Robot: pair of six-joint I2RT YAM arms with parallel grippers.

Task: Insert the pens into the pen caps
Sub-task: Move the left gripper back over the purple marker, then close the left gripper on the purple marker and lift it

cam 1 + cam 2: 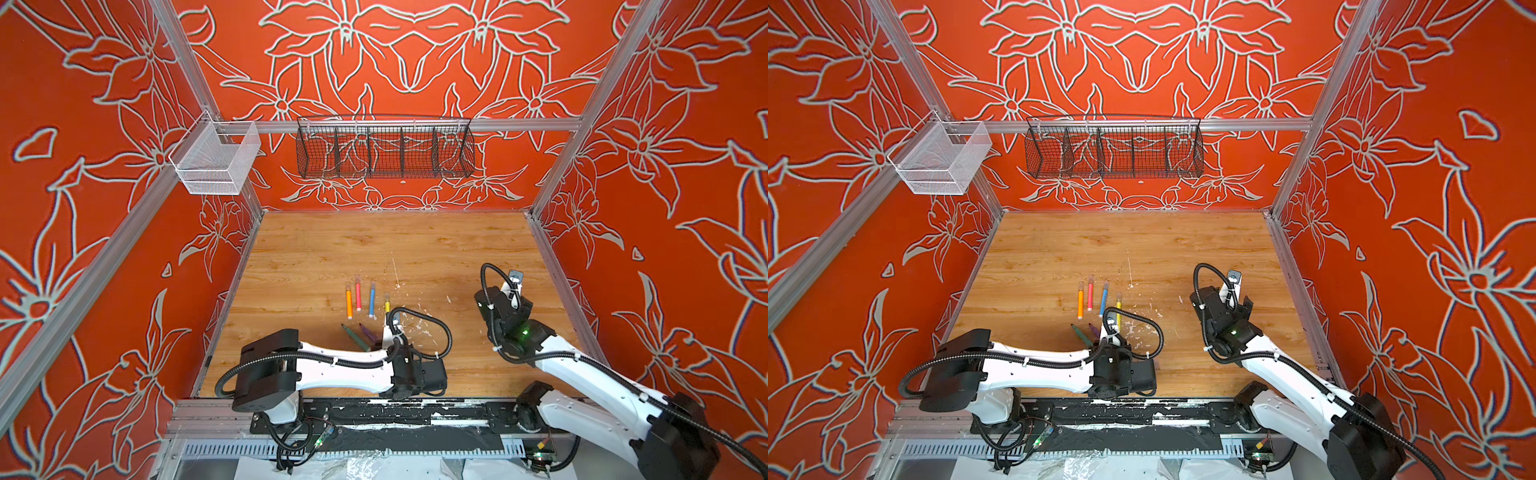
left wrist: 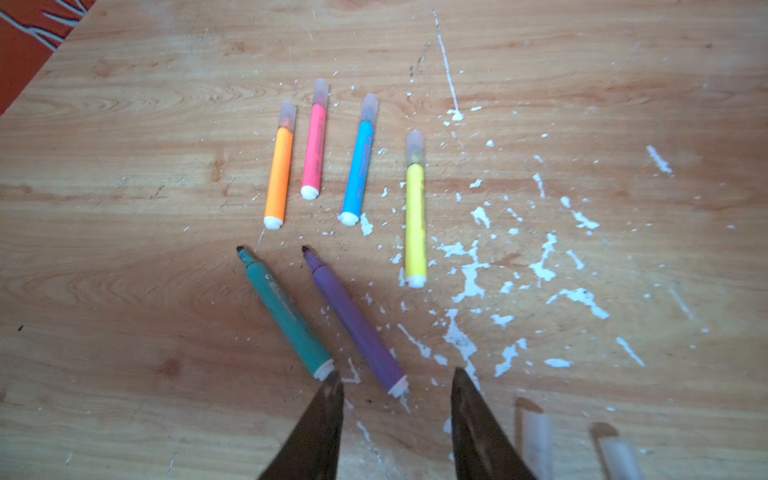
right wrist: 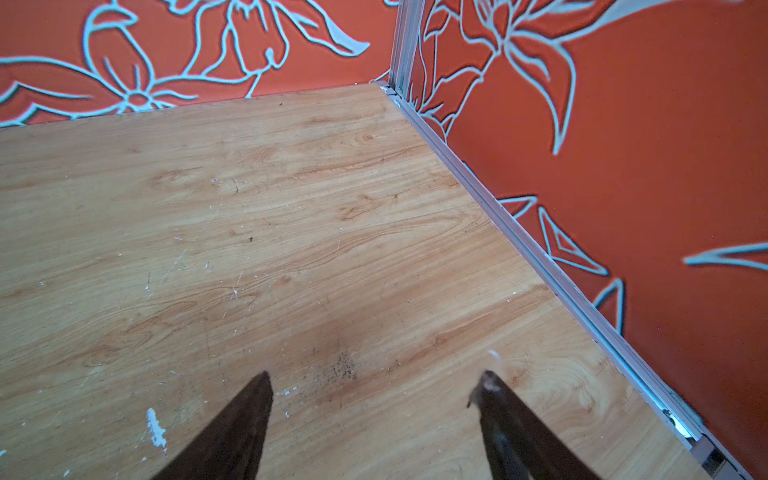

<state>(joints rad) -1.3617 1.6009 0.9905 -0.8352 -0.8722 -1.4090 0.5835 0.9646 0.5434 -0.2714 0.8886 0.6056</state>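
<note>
Left wrist view: left gripper (image 2: 397, 378), jaws parted and empty, by the white end of the uncapped purple pen (image 2: 353, 319); right gripper (image 3: 376, 376) spread, empty.

capped pens (image 2: 358, 166): row on table (image 1: 332, 249) | uncapped pens (image 2: 286, 309): just before them

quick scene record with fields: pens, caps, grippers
capped: orange pen, pink pen, blue pen, yellow pen
uncapped: green pen, purple pen
loose caps: two, blurred, near left gripper
left gripper: open, empty, at purple pen's white end
right gripper: open, empty, over table
</note>
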